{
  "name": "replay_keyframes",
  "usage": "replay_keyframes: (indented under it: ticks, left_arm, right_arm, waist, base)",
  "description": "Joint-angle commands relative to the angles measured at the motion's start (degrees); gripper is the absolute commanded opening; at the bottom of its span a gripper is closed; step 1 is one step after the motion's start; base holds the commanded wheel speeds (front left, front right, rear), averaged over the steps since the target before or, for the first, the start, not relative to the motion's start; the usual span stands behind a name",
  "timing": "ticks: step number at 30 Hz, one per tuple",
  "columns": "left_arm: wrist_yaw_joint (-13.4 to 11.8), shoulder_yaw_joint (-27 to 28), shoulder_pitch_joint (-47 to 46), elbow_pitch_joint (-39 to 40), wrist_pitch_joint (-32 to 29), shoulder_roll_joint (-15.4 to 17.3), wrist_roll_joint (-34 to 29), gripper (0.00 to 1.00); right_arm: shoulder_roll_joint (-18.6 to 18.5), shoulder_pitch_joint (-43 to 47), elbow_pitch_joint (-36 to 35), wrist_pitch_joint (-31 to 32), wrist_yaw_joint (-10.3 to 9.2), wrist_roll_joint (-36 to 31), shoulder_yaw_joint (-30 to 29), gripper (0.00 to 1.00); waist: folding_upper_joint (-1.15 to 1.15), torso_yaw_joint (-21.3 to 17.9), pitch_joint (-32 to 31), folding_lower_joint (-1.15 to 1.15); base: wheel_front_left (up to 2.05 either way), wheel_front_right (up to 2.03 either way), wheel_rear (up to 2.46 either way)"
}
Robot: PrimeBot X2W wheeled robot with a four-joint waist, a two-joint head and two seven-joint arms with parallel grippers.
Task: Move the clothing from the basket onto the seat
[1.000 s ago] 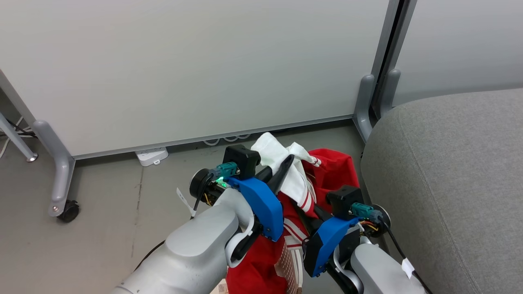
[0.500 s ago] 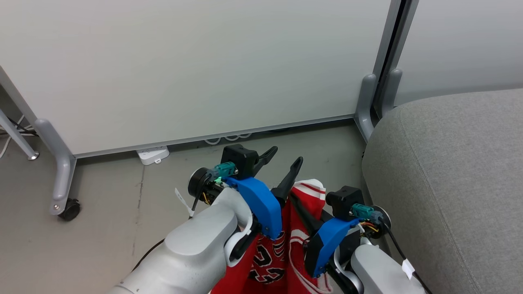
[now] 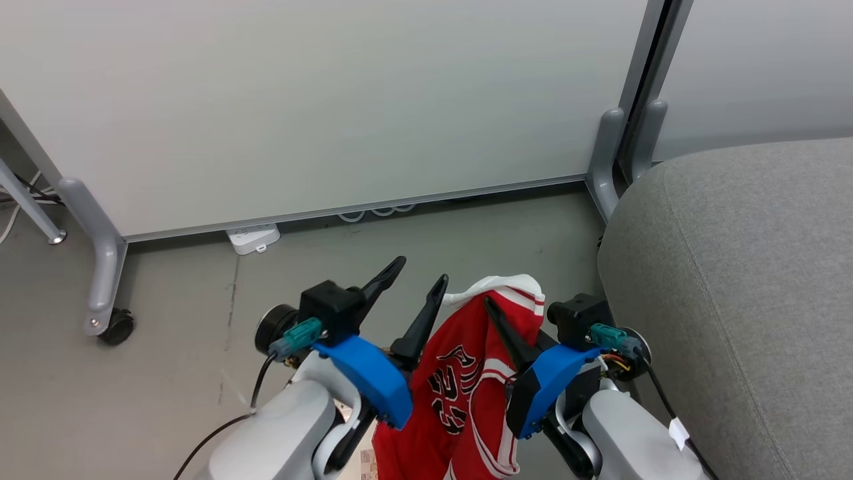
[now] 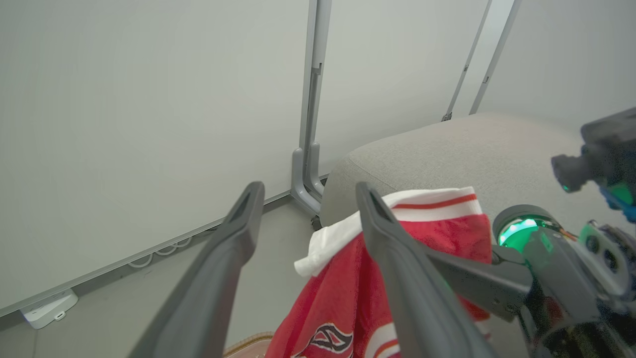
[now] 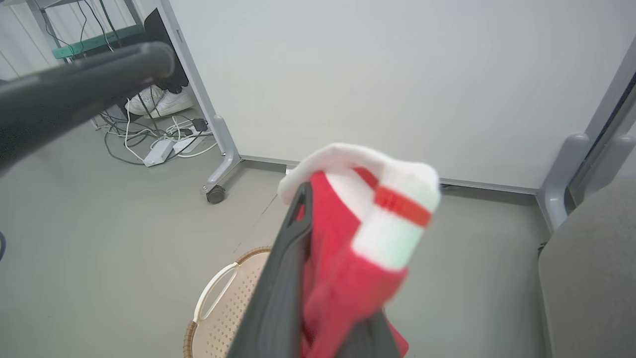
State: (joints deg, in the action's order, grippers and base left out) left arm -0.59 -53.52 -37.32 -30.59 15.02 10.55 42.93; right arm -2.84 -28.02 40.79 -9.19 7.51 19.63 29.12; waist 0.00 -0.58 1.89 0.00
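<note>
A piece of the clothing, a red jersey (image 3: 466, 393) with a white striped hem and black-and-white numerals, hangs from my right gripper (image 3: 491, 307), which is shut on its top edge. My left gripper (image 3: 417, 275) stands open just left of the cloth, with nothing between its fingers. In the left wrist view my left gripper (image 4: 308, 196) frames wall, floor and part of the jersey (image 4: 348, 288) beside its right finger. The right wrist view has my right gripper (image 5: 302, 193) pinching the jersey (image 5: 343, 278) above the basket (image 5: 218, 318). The grey seat (image 3: 746, 293) lies to the right.
A white partition wall (image 3: 320, 100) on grey legs stands ahead, with one castor (image 3: 114, 328) at the left. A white power strip (image 3: 252, 238) lies at the wall's foot. In the right wrist view, cables (image 5: 159, 134) and shoes (image 5: 161, 102) sit on the floor at the far left.
My left gripper has opened, let go of the cloth and drawn back to the left. The bunched garment has dropped and unfolded, and now hangs from my right gripper alone.
</note>
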Motion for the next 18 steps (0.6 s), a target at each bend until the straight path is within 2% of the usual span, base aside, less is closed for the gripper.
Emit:
replay_keyframes:
  ticks: [1, 9, 18]
  left_arm:
    - [0.10, 1.57, 2.41, 1.53, 0.21, 0.92, -1.65, 1.00]
    - [2.40, 14.29, 15.27, 12.32, 0.21, 2.64, -12.14, 1.00]
    - [5.33, 24.78, 25.97, 16.21, 0.21, 1.75, -19.57, 1.00]
  right_arm:
    - [-0.07, -1.11, -0.14, -0.44, -0.04, -0.37, -0.39, 0.00]
    - [-0.09, -0.88, -0.50, -0.57, -0.04, -1.35, -2.36, 0.00]
    - [-0.09, 0.36, -1.04, -0.24, -0.04, -2.05, -3.44, 0.00]
  waist:
    - [0.00, 0.07, 0.11, 0.00]
    - [0.00, 0.39, 0.42, 0.00]
    - [0.00, 0.72, 0.15, 0.00]
  base:
    - [0.00, 0.00, 0.00]
    - [0.00, 0.00, 0.00]
    - [0.00, 0.00, 0.00]
